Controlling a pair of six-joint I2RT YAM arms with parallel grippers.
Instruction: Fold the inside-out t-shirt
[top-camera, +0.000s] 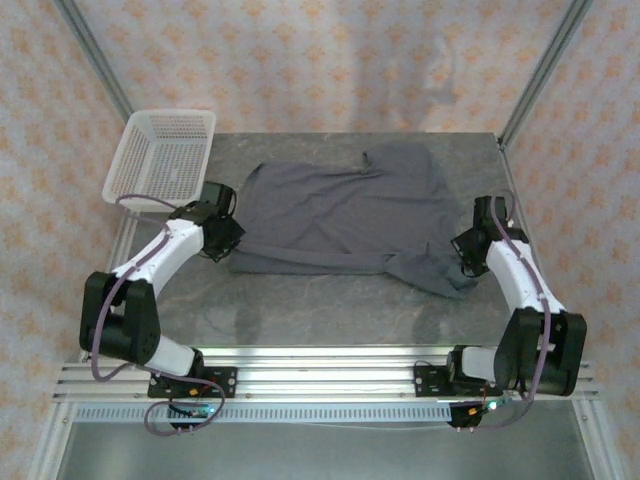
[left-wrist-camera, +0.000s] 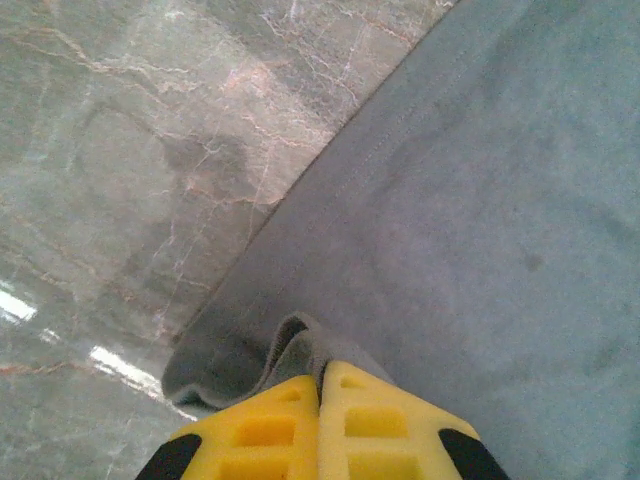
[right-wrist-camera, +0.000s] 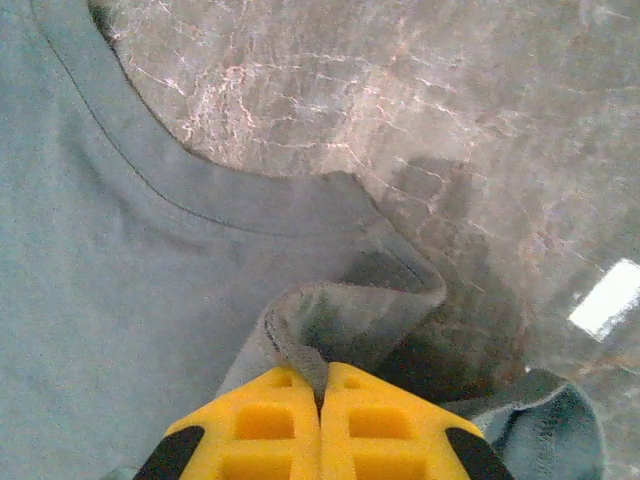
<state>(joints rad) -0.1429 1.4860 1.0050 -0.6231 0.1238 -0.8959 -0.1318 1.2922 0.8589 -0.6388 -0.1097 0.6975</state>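
The dark slate-grey inside-out t-shirt (top-camera: 345, 210) lies spread across the middle of the marble table, rumpled at its right side. My left gripper (top-camera: 232, 238) is at the shirt's near left corner. Its yellow jaws (left-wrist-camera: 322, 378) are shut on a pinched fold of the t-shirt (left-wrist-camera: 470, 200). My right gripper (top-camera: 470, 250) is at the shirt's right edge. There the yellow jaws (right-wrist-camera: 322, 378) are shut on a raised fold of the t-shirt (right-wrist-camera: 110, 290), beside a curved stitched hem.
A white plastic mesh basket (top-camera: 162, 155) hangs over the table's far left corner. Bare marble tabletop (top-camera: 340, 310) runs between the shirt and the aluminium rail at the near edge. Metal frame posts stand at both back corners.
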